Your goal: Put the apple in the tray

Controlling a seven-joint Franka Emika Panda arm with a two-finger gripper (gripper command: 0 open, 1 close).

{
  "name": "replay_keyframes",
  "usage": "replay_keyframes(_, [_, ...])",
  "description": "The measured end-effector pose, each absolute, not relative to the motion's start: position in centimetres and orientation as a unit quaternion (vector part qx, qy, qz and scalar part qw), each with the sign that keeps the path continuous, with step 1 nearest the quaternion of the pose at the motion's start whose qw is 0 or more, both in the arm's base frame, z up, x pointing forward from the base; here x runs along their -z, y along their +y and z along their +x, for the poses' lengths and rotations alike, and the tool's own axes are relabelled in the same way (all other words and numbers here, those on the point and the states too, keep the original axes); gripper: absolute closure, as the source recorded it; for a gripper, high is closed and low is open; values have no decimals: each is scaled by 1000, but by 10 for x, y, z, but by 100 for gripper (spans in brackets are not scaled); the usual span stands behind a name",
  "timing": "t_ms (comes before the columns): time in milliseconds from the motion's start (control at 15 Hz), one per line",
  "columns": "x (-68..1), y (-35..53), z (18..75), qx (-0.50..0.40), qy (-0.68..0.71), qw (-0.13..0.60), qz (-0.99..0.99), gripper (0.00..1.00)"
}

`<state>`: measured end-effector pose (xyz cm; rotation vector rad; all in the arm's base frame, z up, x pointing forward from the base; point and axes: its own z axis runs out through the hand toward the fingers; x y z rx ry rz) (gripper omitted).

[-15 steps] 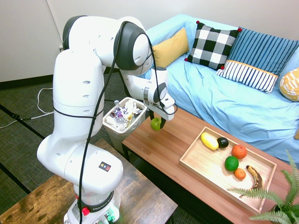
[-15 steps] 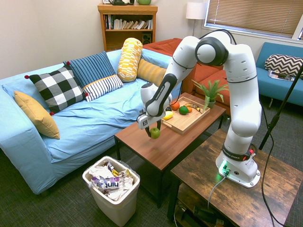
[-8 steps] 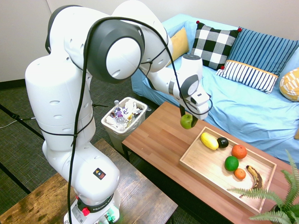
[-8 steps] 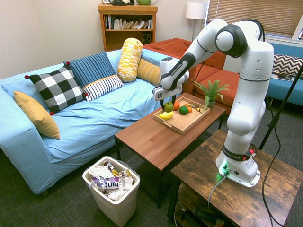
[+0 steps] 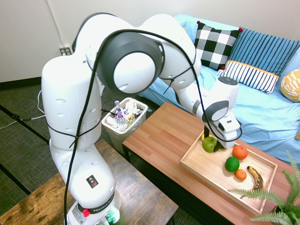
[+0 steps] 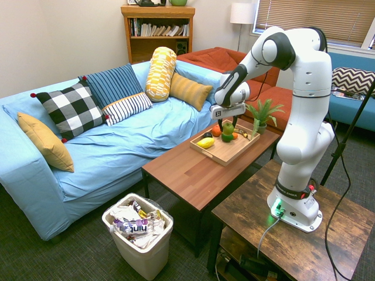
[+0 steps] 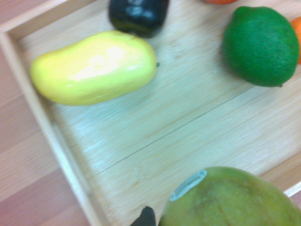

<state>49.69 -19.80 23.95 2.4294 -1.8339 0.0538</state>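
The light yellow-green apple [image 5: 209, 143] hangs in my gripper [image 5: 210, 140], which is shut on it, just above the near left part of the light-wood tray [image 5: 201, 165]. In the second exterior view the apple [image 6: 228, 129] sits under the gripper [image 6: 227, 125] over the tray [image 6: 223, 153]. The wrist view shows the apple [image 7: 230, 200] close up with a small sticker, above the tray floor [image 7: 155, 136].
The tray holds a yellow mango [image 7: 93, 67], a dark avocado [image 7: 138, 15], a deep green round fruit [image 5: 232, 164], oranges [image 5: 239, 152], and a brown banana [image 5: 255, 176]. A white bin of rubbish [image 5: 124, 116] stands left of the table [image 5: 159, 140]. A fern [image 5: 276, 201] sits at the right.
My arm has carried the apple right along the table, from its left end to a spot over the tray, and lowered it somewhat.
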Motion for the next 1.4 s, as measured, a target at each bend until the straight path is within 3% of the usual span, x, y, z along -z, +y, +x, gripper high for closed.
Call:
replay_keyframes(600, [-144,-224,530,22,-625,62,778,100])
replay_keyframes(1267, [-117,-230,538,35,-623,52,779,100])
replay_keyframes(1333, [-114,-229,538,38,-623,51,780,0])
replay_keyframes(1400, [-110,-229,538,40,-622,51,780,0])
